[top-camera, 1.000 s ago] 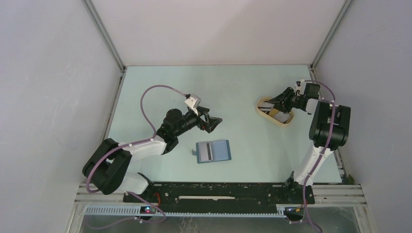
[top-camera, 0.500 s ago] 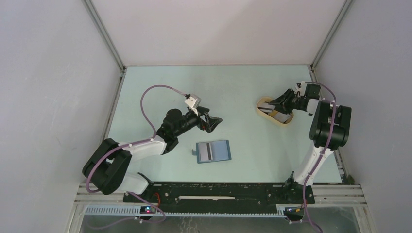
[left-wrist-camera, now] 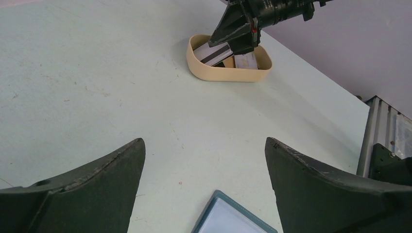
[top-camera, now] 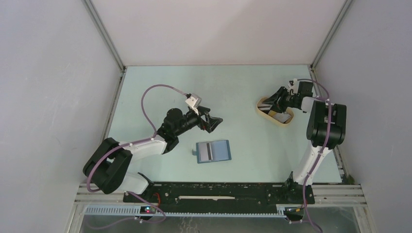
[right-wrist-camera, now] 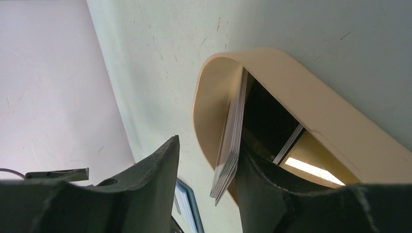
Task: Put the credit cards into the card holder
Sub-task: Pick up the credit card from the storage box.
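The left pincer [top-camera: 214,121] hangs above the bench [top-camera: 145,92], left of centre, its jaws spread wide with nothing between them. Just nearer the arm bases than it, the card holder [top-camera: 213,151] lies opened flat on the bench, blue side to the right and a pale panel crossed by a dark stripe to the left; whether that stripe belongs to a card or to the slots cannot be told from above. Well apart from the holder, toward the far right of the bench, sits a beige oval tray [top-camera: 284,123]. The credit cards [right-wrist-camera: 232,141] are inside it: in the right wrist view a thin stack stands on edge, tilted against the tray's curved wall, while the left wrist view shows a white card with a dark stripe and another pale one beside it. The right pincer [top-camera: 272,103] dips into the tray, jaws parted, with the stack's lower end between the fingers, close against one finger [right-wrist-camera: 272,189] and a gap to the other
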{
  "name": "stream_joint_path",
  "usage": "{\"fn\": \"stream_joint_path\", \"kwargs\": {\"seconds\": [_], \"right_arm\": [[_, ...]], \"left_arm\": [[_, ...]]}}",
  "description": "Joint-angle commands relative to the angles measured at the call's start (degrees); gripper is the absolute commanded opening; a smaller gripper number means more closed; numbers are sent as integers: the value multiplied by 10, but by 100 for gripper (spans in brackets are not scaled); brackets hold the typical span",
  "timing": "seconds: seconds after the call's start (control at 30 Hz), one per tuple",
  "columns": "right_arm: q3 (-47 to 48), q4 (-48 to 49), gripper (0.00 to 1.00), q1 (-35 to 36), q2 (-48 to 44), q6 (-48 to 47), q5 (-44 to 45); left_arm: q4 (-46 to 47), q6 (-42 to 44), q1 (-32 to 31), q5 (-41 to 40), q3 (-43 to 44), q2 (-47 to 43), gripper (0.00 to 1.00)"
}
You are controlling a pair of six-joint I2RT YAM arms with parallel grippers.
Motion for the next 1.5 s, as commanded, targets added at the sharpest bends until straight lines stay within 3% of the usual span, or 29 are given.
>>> {"fn": "stream_joint_path", "kwargs": {"seconds": [0.0, 0.27, 1.47], "right_arm": [[29, -9, 54, 8, 17, -13, 3], [43, -49, 54, 8, 26, -29, 39], [26, -59, 51, -66, -15, -28, -34]], "left_arm": [[12, -1, 1, 7, 35, 4, 97], [12, 0, 1, 8, 35, 3, 97], [8, 0, 1, 9, 35, 2, 97]]}}
